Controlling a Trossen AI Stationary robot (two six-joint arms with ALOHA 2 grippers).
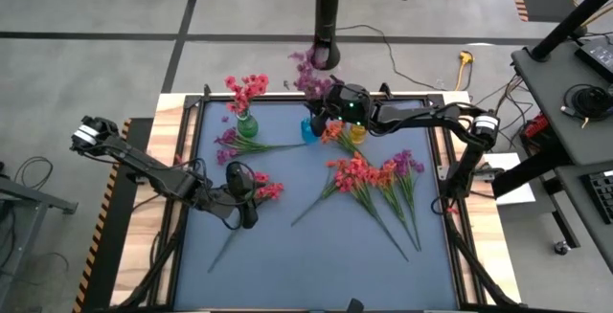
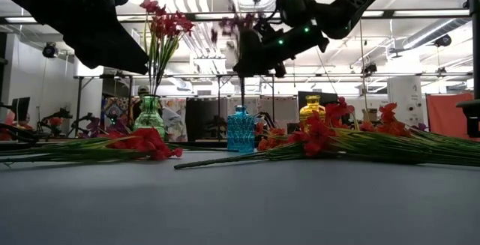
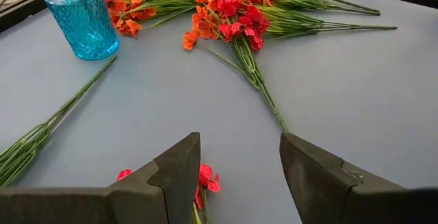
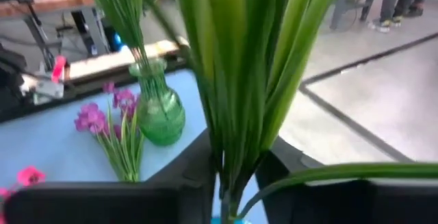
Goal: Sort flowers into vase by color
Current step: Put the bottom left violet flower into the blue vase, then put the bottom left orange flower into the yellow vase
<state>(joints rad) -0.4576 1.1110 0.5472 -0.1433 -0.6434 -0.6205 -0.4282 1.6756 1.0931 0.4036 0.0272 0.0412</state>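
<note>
The right gripper (image 1: pixel 326 112) hangs over the blue vase (image 1: pixel 308 129) near the middle of the table's far edge, and the purple sprig (image 1: pixel 308 76) it has brought there stands with its stem (image 4: pixel 236 114) running down between the fingers toward the vase mouth. From the wrist view the fingers sit close on either side of that stem, but I cannot tell whether they are pinching it or have just let it slip, so I judge this to be the placing step, right at the point of release. A green vase (image 1: pixel 245 124) toward the far left corner already carries pink-red flowers (image 1: pixel 246 88), and a yellow vase (image 1: pixel 357 133) stands just beside the blue one, with no sprig standing in it that I can see. The left gripper (image 1: pixel 248 198) waits raised near the left edge, jaws fairly wide and empty, a pink-red sprig (image 1: pixel 265 190) lying just under them. Another purple sprig (image 1: pixel 235 145) lies near the green vase, and a heap of orange-red and pink-red flowers (image 1: pixel 369 174) with some purple lies toward the right side of the blue mat (image 1: pixel 306 256). Next, I reckon, the right claw must open fully and draw back to the right so it doesn't drag the stem back out or tip the blue vase.
</note>
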